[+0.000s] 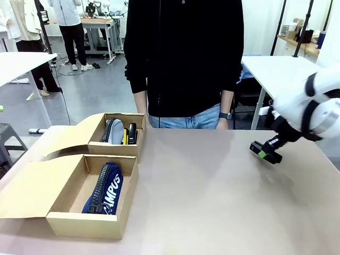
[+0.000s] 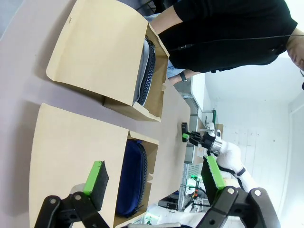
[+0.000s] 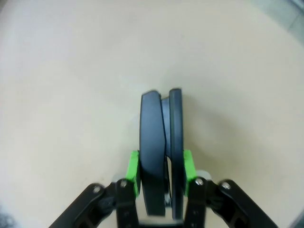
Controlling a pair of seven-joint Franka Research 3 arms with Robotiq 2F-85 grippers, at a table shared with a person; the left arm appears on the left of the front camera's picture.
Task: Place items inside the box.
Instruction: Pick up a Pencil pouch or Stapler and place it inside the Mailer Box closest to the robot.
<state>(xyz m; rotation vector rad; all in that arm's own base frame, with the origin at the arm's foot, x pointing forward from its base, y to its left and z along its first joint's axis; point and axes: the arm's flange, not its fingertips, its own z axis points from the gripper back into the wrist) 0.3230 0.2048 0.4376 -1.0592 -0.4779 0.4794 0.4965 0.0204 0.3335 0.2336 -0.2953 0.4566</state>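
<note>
The right pincer (image 3: 161, 168) squeezes a black stapler (image 3: 153, 137) between its green pads, with the table (image 3: 71, 71) close under it. The left pincer (image 2: 155, 178) is wide open, and a box (image 2: 71, 156) with a blue pouch (image 2: 133, 175) lies below it.

Person (image 1: 183, 53) in blk top at far edge of tan tbl (image 1: 212, 196); watch (image 1: 225, 115) on wrist.

The tan surface (image 1: 223, 202) carries two open cardboard boxes at the frame's left: the near box (image 1: 79, 226) and, just behind it, the far box (image 1: 114, 149).
</note>
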